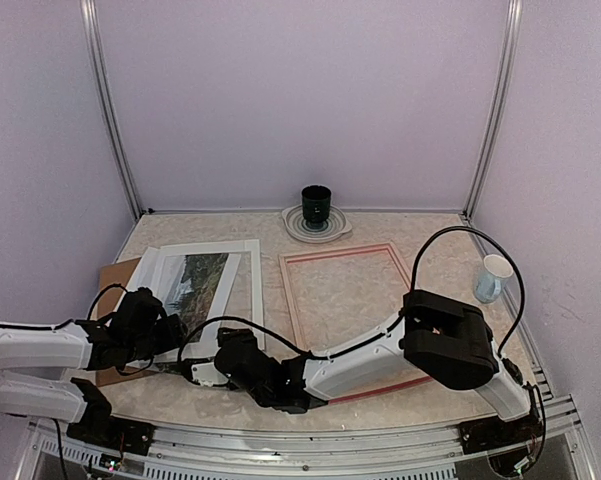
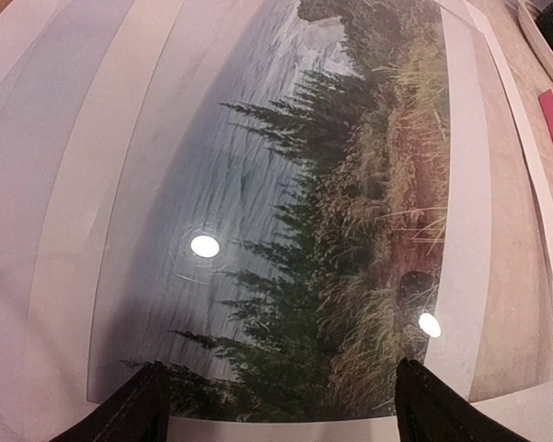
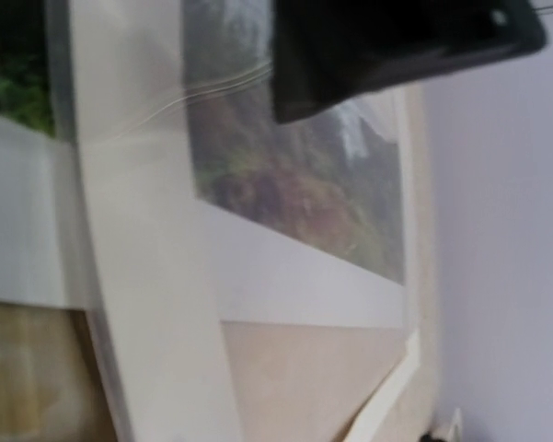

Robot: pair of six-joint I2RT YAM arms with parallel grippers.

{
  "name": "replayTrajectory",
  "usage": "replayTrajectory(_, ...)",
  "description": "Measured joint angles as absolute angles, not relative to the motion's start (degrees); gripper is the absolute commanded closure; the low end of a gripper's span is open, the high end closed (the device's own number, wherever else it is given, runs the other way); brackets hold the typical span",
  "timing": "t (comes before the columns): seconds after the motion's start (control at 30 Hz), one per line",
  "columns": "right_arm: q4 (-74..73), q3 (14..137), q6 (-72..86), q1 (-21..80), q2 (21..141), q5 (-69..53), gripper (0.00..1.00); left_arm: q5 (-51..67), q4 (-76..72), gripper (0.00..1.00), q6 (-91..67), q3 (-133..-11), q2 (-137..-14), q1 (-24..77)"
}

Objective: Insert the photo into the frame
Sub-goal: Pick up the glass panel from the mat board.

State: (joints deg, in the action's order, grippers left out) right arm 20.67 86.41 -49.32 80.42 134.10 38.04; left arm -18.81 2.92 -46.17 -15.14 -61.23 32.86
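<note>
Photo (image 1: 202, 283): lies flat with the white mat board (image 1: 244, 298), left of the pink frame (image 1: 345, 300) and apart from it. Whether it sits over or under the mat is unclear.
Handling: likely light, floppy and glossy, so it will crease easily and sit slick on the board.
Where you grip: the near white margin, at the edge.
Left gripper (image 2: 281, 414): fingers spread wide over the photo's near edge, nothing held.
Right gripper (image 1: 198, 371): low by the mat's near corner. It is partly open and closing; you cannot tell its hold.
</note>
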Motion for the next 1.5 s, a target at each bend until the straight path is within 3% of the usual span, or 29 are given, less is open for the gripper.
replayTrajectory(0.13, 23.4, 85.8, -50.7, 80.4, 134.1, 38.9, 0.36, -18.8, 2.7, 0.17, -46.2, -15.2, -61.4, 32.9)
replayTrajectory(0.4, 23.8, 85.7, -51.9, 80.4, 134.1, 38.6, 0.49, -18.8, 2.5, 0.17, -46.0, -15.2, -61.5, 33.0)
replayTrajectory(0.53, 23.0, 85.7, -51.9, 80.1, 134.1, 37.9, 0.73, -18.8, 2.5, 0.17, -46.0, -15.2, -61.5, 33.0)
replayTrajectory(0.87, 22.1, 84.9, -51.6, 80.0, 134.1, 36.4, 0.90, -18.4, 2.9, 0.10, -46.0, -15.3, -60.8, 33.2)
replayTrajectory(0.97, 21.9, 83.6, -51.5, 80.0, 134.0, 35.9, 0.92, -18.5, 5.9, 0.02, -46.0, -16.1, -58.7, 34.5)
replayTrajectory(1.5, 10.6, 81.4, -42.4, 76.2, 123.5, 26.3, 0.96, -24.4, 11.1, 0.01, -36.9, -21.1, -43.2, 46.6)
